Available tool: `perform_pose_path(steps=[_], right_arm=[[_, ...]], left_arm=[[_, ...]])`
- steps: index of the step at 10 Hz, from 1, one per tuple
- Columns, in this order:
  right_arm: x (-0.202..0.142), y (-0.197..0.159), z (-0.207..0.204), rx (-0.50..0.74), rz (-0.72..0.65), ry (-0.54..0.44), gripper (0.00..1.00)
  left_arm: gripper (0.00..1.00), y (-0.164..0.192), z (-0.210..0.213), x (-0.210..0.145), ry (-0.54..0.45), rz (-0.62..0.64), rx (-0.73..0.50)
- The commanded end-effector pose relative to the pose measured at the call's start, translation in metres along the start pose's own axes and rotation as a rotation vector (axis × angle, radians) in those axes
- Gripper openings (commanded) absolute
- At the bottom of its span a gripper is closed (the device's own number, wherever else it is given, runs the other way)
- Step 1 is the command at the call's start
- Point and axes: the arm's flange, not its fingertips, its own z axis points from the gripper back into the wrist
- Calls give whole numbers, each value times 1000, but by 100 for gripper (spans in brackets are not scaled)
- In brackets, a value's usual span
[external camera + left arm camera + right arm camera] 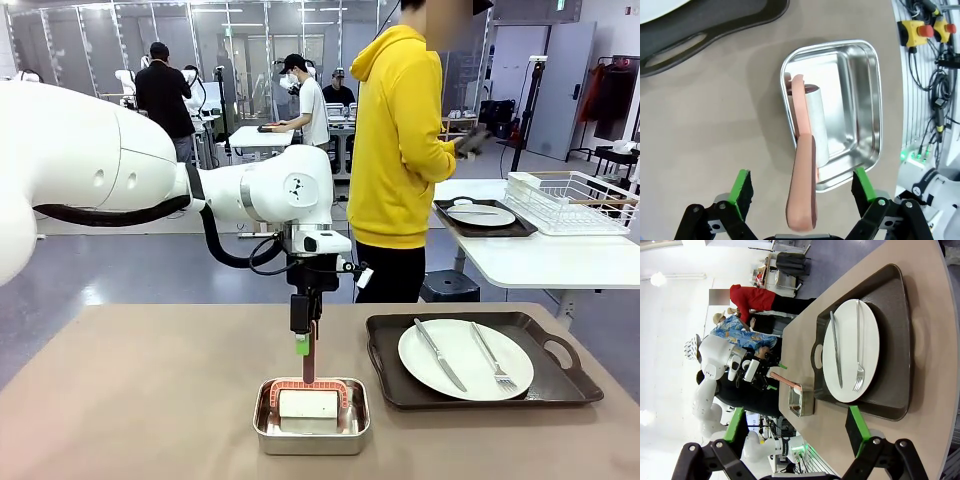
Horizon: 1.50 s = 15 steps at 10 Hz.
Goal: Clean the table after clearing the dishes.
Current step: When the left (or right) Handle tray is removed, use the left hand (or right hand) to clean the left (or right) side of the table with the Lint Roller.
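Currently, you have the left arm (290, 190) reaching in from the left and pointing straight down over a steel pan (262, 418) at the near middle of the table (130, 400). The left jaws are spread wide: in the left wrist view their green pads (743, 187) stand on either side of a pink handle (801, 165), with a clear gap on each side. That handle rises upright from a white block (308, 404) lying in the pan.

You will find the right jaws spread as well and holding nothing. They hang above the right part of the table, facing along it.

As for the dishes, one white plate (458, 342) sits on a dark tray (385, 365) at the near right of the table, just right of the pan. A knife (440, 356) and a fork (492, 357) lie side by side on it. A second plate (480, 214) sits on a second tray (448, 222) on the white table (540, 262) at the far right, beside a wire rack (575, 200). A person in a yellow hoodie (400, 130) stands at the far side.
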Motion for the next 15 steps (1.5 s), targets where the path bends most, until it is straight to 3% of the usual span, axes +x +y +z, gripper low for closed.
perform_pose_path(steps=[1, 6, 15], right_arm=[[-1, 4, 1, 7, 7, 1, 100], [-1, 4, 1, 7, 7, 1, 100], [-1, 4, 1, 7, 7, 1, 100]], left_arm=[[100, -4, -1, 2, -39, 14, -32], [100, -3, -4, 1, -6, 37, -47], [11, -10, -6, -2, -19, 55, -43]])
